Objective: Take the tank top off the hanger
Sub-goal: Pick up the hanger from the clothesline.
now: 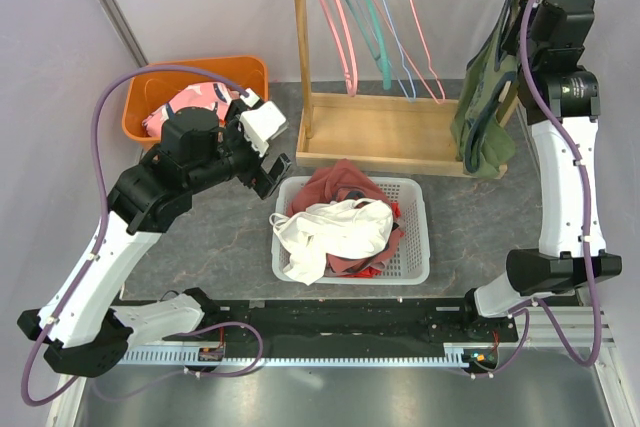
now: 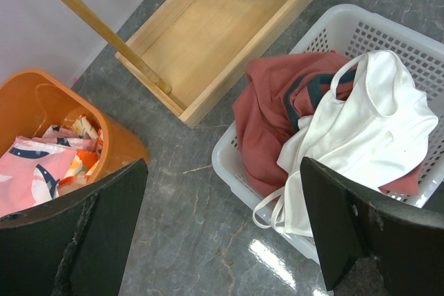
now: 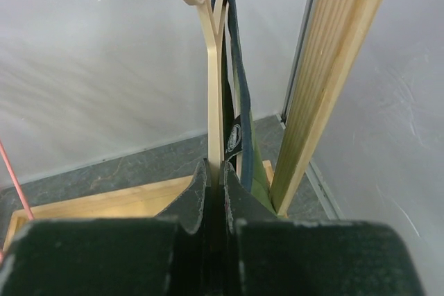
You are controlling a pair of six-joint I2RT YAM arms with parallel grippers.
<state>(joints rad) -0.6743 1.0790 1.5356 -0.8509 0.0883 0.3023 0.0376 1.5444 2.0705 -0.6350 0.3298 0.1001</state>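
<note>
An olive-green tank top [image 1: 487, 112] with navy trim hangs on a pale wooden hanger [image 3: 214, 81] at the right end of the rack's rail. In the right wrist view the navy strap [image 3: 232, 53] loops over the hanger's shoulder and the green cloth [image 3: 253, 164] drops beside the rack post. My right gripper [image 3: 222, 168] is shut on the hanger's thin arm just below its neck, to the left of the strap. My left gripper [image 2: 223, 166] hangs wide open over the bare table, between the orange bin and the white basket, holding nothing.
A white mesh basket [image 1: 415, 247] holds a red garment [image 2: 277, 109] and a white top [image 2: 374, 116]. An orange bin [image 1: 140, 97] with patterned clothes stands at the back left. The wooden rack [image 1: 385, 132] carries several pink and teal empty hangers [image 1: 370, 22]. Its right post [image 3: 326, 81] stands close beside my right gripper.
</note>
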